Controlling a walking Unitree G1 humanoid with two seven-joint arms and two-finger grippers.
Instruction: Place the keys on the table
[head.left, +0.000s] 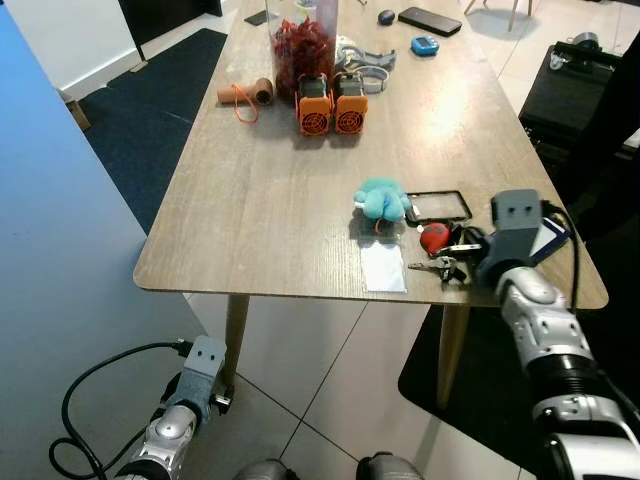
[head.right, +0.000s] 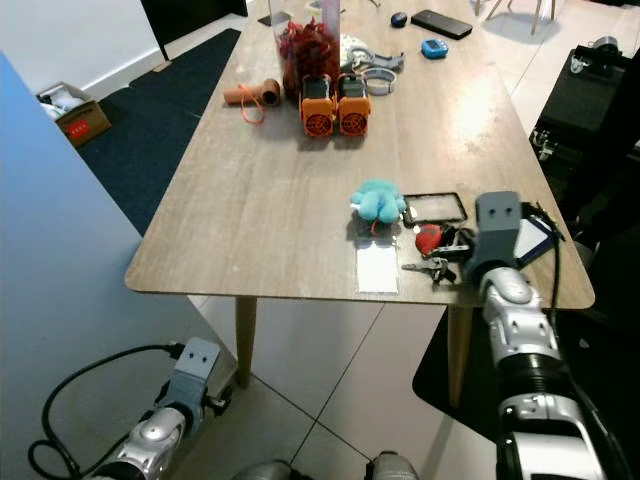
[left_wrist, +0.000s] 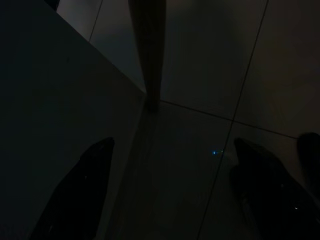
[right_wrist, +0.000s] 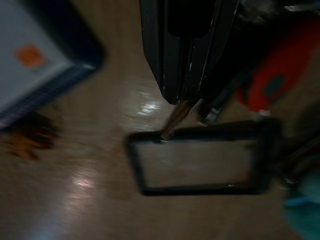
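The keys (head.left: 440, 266) are held in my right gripper's fingertips, low over the wooden table (head.left: 280, 210) near its front right corner. My right gripper (right_wrist: 182, 95) reaches down with them from the right, and its wrist housing (head.left: 515, 225) covers the fingers in the eye views. In the right wrist view the two black fingers (right_wrist: 165, 50) are pressed together, with a metal piece of the bunch (right_wrist: 175, 117) pinched at their tips and a red item (right_wrist: 272, 82) beside them. My left gripper (left_wrist: 170, 195) hangs open low by the floor, near a table leg (left_wrist: 150, 50).
A teal plush toy (head.left: 382, 199), a black-framed card holder (head.left: 438, 206) and a white card (head.left: 383, 266) lie just left of the keys. A blue-edged card (head.left: 550, 240) is at the right edge. Orange-black devices (head.left: 332, 103), a jar (head.left: 303, 45) and a phone (head.left: 430, 20) stand farther back. A blue panel (head.left: 60, 250) stands at left.
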